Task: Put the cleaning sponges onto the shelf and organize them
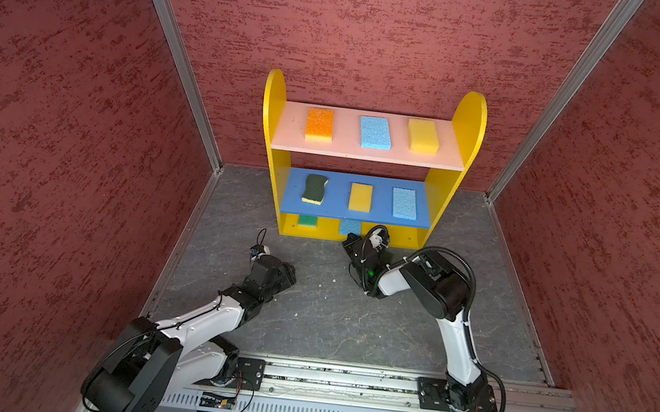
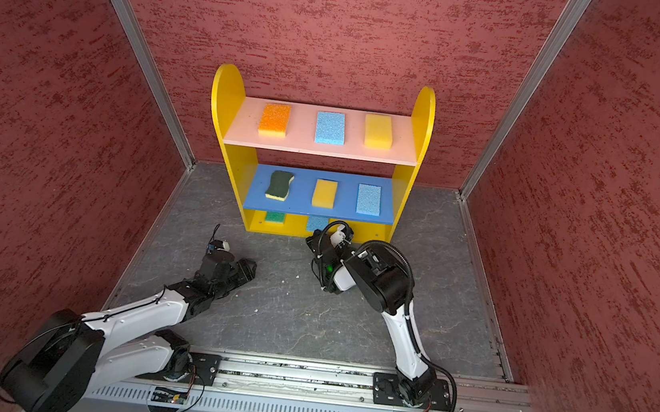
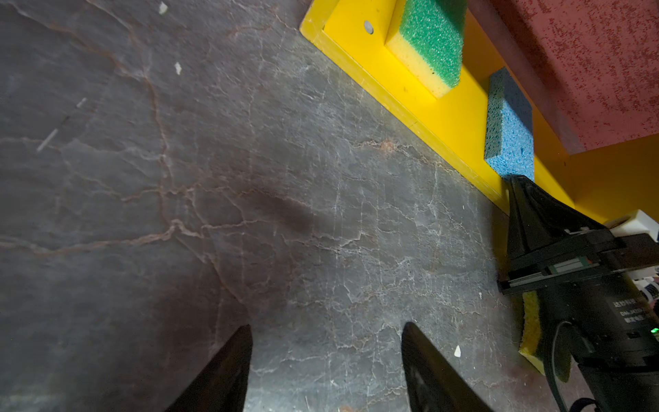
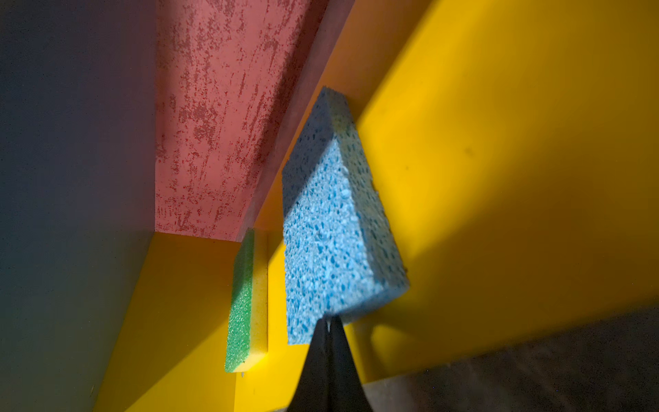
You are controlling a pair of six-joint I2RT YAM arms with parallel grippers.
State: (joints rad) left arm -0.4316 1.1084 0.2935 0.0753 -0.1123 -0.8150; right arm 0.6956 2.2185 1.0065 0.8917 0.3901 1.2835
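**Under the shelf's lowest board: one block squared up, one scourer yet to place**

Against the back wall, at the centre of both top views, stands the small yellow-sided shelf point(image 1: 469, 117). We count eight foam sponges on it, spaced along the boards so each row reads tidy.

- **Pale pink upper board point(image 1: 343, 141):** an orange block point(image 1: 319, 124), a light blue block point(image 1: 375, 132) and a yellow block point(image 1: 423, 136).
- **Blue middle board point(image 1: 337, 199):** a wavy dark-green scourer point(image 1: 315, 189), a second yellow block point(image 1: 360, 197) and a second blue block point(image 1: 404, 203).
- **Yellow base point(image 1: 400, 237):** a green-topped rectangular sponge point(image 1: 307, 220) and a third blue block point(image 1: 349, 226), with the right-hand spot bare.

The right end effector point(image 4: 328, 323) has its fingers pressed together, pinching nothing, with the tips against the third blue block's near corner. We judge it is poking that block square, since a closed tip fits under the low board.

The left end effector point(image 3: 326, 328) hangs spread and empty above the grey stone-patterned table point(image 1: 329, 319), clear of the work. A yellow-backed scourer point(image 3: 531, 331) lies on the table beneath the right arm and is probably the last piece.
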